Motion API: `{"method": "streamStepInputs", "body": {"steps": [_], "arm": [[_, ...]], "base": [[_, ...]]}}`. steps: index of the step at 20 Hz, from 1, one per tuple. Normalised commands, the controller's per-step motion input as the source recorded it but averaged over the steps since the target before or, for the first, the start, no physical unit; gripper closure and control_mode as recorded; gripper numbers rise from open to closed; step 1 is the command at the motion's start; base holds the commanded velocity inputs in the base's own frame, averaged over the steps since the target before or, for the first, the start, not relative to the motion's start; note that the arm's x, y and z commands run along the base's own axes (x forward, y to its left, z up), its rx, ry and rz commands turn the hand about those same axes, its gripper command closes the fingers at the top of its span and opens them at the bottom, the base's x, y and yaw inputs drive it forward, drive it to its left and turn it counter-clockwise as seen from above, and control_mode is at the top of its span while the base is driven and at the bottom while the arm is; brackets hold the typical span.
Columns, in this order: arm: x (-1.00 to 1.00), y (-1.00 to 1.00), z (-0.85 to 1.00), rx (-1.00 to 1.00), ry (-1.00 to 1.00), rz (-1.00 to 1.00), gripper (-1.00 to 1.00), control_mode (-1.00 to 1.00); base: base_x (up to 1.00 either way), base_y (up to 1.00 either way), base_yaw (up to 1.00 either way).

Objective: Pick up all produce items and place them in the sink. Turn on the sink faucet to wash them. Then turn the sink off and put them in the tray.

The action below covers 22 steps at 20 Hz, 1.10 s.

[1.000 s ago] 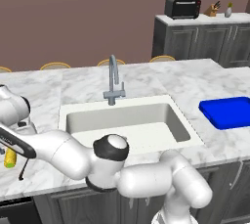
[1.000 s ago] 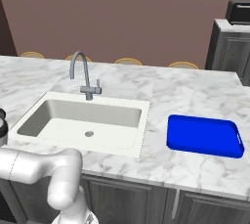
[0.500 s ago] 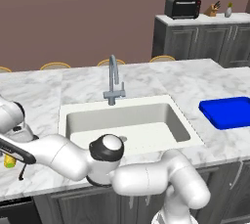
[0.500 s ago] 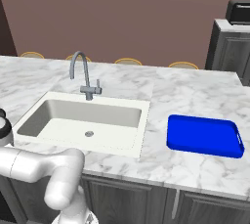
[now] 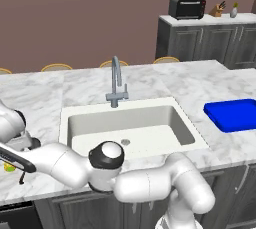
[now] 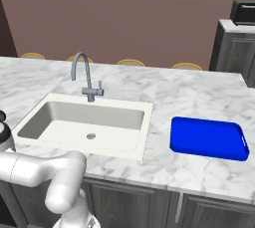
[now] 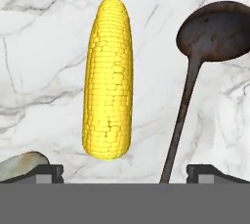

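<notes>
The corn cob (image 7: 108, 78), yellow, lies lengthwise on the marble straight ahead of my open gripper (image 7: 128, 174). Its near end sits just short of the two fingertips (image 7: 46, 173), untouched. A beige roundish produce item (image 7: 22, 163) peeks in by the left fingertip. In the left base view a bit of the corn (image 5: 9, 167) shows at the counter's far left, under my hand. The sink (image 5: 75, 118) is empty, and its grey gooseneck faucet (image 5: 116, 80) stands behind it with no water running. On the counter right of the sink rests the blue tray (image 6: 209, 137), empty.
A black ladle (image 7: 215, 30) lies right of the corn, its long handle running down toward my right fingertip. My arm reaches from the base across the counter's front edge to the left. A toaster oven (image 5: 186, 8) stands on the back cabinets.
My hand has sunk a little lower over the counter at the far left. The jaws stay wide apart. Sink, faucet and tray are unchanged.
</notes>
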Motion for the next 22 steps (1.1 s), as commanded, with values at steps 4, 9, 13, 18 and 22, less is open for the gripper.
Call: {"method": "streamStepInputs", "body": {"steps": [4,9,13,18,22], "arm": [[0.19,0.0,-0.29,0.12,-0.02,0.0,-1.0,-1.0],[0.12,0.0,-0.37,0.06,-0.01,0.0,-1.0,-1.0],[0.0,0.05,-0.37,0.02,0.0,0.0,-1.0,-1.0],[0.01,0.1,-0.4,0.0,0.0,0.0,-1.0,-1.0],[0.06,0.14,-0.32,0.0,0.0,0.0,1.0,-1.0]], "base": [[0.0,0.0,0.0],[0.0,0.0,0.0],[0.0,0.0,0.0],[0.0,0.0,0.0],[0.0,0.0,0.0]]}}
